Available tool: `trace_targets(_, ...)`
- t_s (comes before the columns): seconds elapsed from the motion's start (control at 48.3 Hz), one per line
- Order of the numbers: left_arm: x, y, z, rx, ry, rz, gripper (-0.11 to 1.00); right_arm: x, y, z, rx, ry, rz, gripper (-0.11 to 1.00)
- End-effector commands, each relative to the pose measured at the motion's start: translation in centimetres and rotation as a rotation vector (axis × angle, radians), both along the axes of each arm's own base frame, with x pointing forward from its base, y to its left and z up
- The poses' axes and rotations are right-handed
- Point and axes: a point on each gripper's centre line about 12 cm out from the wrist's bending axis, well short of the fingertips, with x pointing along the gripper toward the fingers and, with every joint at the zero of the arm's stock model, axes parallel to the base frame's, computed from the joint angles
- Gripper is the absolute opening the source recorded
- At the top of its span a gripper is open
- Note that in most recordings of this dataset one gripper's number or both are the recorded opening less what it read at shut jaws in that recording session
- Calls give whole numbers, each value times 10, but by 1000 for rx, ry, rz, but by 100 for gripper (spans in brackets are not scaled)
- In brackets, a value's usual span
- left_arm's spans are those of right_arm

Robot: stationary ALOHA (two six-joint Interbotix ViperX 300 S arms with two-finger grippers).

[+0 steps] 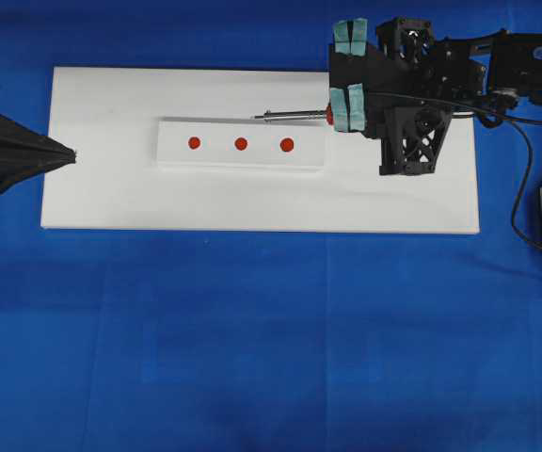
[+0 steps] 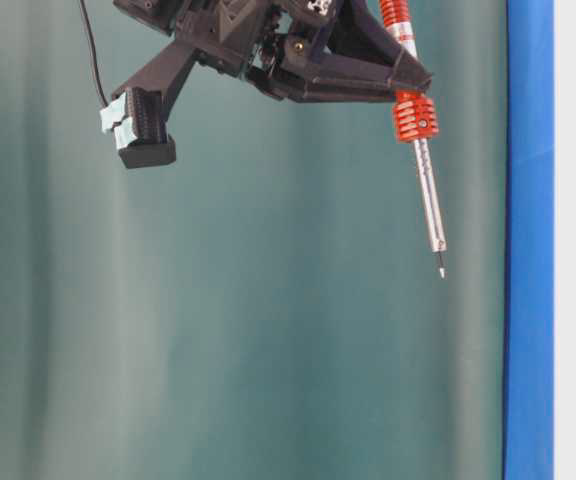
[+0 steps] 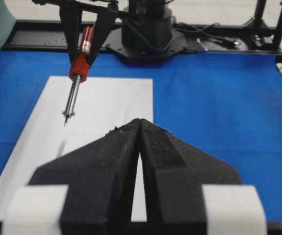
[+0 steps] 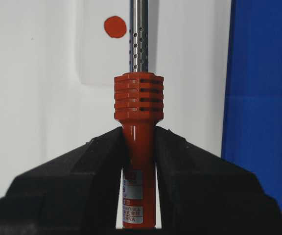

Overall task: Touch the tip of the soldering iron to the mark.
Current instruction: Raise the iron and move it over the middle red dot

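Left gripper (image 1: pixel 71 153): parked at the left edge of the overhead view, its black jaws pressed together into a point that just reaches over the short end of the board. Nothing is between them. From its own wrist camera the two fingers (image 3: pixel 116 161) meet along a thin seam.

Board (image 1: pixel 102 188): a white rectangle lying flat on the blue cloth (image 1: pixel 252 330), long side running left to right.

Strip (image 1: pixel 172 155): a smaller white piece lying on the board, near its middle.

Marks (image 1: pixel 241 144): three red dots in a row along the strip, evenly spaced. Which one is the target I cannot tell.

Tip (image 1: pixel 256 117): thin and dark, pointing left, above the far edge of the strip and between the middle and right dots as seen from overhead. The table-level view shows it hanging in the air, apart from the surface.

Iron (image 1: pixel 294 115): silver shaft, then an orange-red ribbed collar, then the handle. It tilts downward toward the board. From the right wrist camera the shaft runs up out of view with one red dot just to its left.

Right gripper (image 4: pixel 140 147): clamped narrowly on the handle just behind the ribbed collar, both black jaws touching it.

Cord (image 1: pixel 520 179): black, trailing from the right arm and curving down the right side of the overhead view.
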Motion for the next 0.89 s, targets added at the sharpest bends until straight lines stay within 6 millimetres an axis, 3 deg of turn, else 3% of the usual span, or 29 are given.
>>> trace_targets(0.0,1,1,4,0,-14,3,0,3,-1,12,-10,-42,1,6)
trace_targets(0.497,1,1,4,0,-14,3,0,5,-1,9,-9,-37,2,6)
trace_targets(0.87,1,1,4,0,-14,3,0,21,-4,-23,4,10,6,6)
